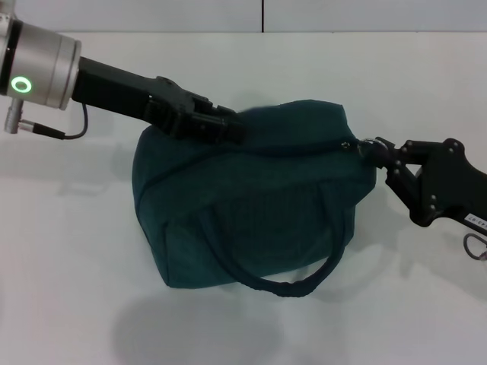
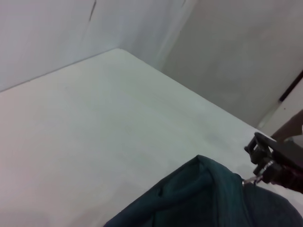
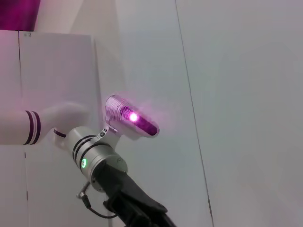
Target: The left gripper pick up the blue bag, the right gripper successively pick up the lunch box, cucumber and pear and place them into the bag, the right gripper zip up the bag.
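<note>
The left gripper [image 1: 217, 125] was closing on the top fabric of the blue bag [image 1: 251, 205], at the bag's left shoulder, and that read as an anchor against the pull from the other side. The bag sat mid-surface, bulging, one handle [image 1: 304, 281] drooping toward the near edge. Its zipper line ran closed across the top to the ring pull [image 1: 364, 144], pinched by the right gripper [image 1: 384, 156] at the bag's right end. By my reading, the zip was about finished. Bare surface [image 1: 68, 266] lay all round the bag, with plenty of room for both arms to back away.
</note>
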